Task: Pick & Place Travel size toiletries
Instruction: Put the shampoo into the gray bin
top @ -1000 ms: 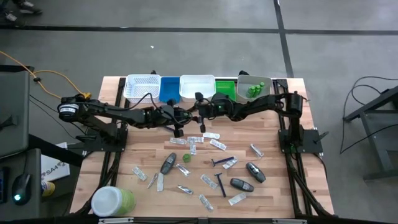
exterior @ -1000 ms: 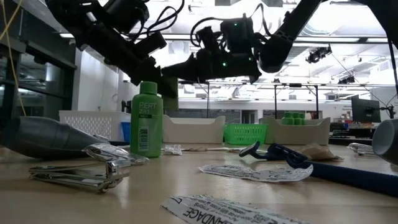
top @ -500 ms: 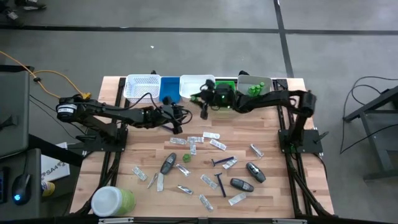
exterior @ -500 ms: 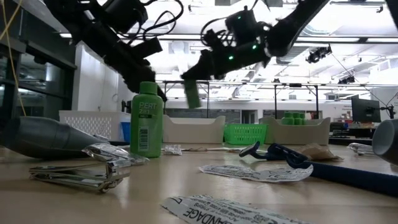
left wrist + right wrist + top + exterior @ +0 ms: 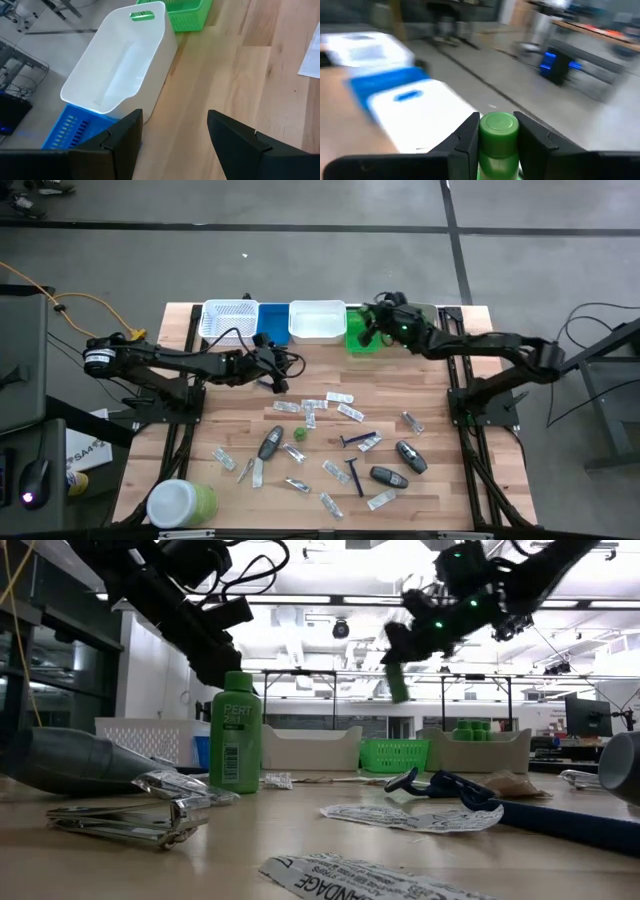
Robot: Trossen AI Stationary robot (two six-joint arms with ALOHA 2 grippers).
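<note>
The right gripper [image 5: 497, 150] is clamped on a small green plastic bottle with a ribbed cap [image 5: 498, 142], a grip only its wrist view shows. The low view shows the bottle [image 5: 397, 683] hanging in the air; from above it is over the green basket tray [image 5: 360, 340], the right arm stretched across. The left gripper [image 5: 172, 135], fingers apart and empty, hovers beside the white plastic tray [image 5: 120, 65].

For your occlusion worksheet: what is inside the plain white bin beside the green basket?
The white bin looks empty: the left wrist view shows bare walls and floor, and the high view shows nothing in it. The corner nearest the camera is hidden behind its rim.
</note>
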